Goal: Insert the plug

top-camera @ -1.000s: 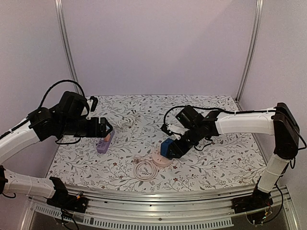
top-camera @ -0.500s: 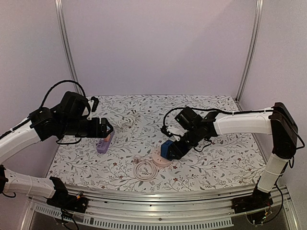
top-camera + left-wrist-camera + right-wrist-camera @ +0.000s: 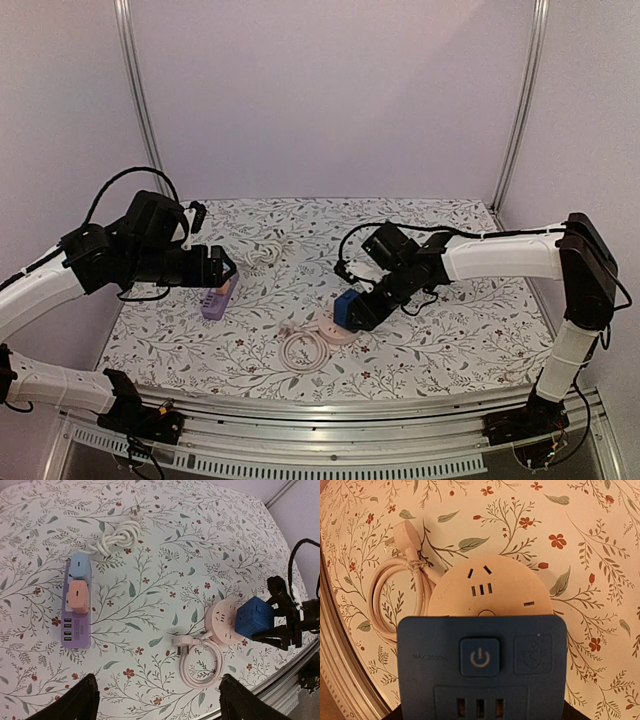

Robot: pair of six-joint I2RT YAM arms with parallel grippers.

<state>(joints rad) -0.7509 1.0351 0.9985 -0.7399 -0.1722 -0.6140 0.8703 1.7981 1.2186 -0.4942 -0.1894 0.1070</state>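
Top view: shows the right gripper (image 3: 352, 310) a shade further left and back than a second ago, pinching the blue cube adapter (image 3: 344, 302) over the round pink socket (image 3: 338, 334), close to the middle of the table's (image 3: 450, 330) near edge.

Left wrist view: shows the left gripper (image 3: 157, 690) spread wide on nothing, hovering over the purple power strip (image 3: 76, 630) toward the left edge.

Right wrist view: shows the cube covering the socket's near half, with the slots just clear beyond it; hides the prongs underneath. Risks a miss. Pressing down off the slots would likely skid or tip the light disc, drag its coiled cord (image 3: 414, 567), or twist the cube in the pinch.
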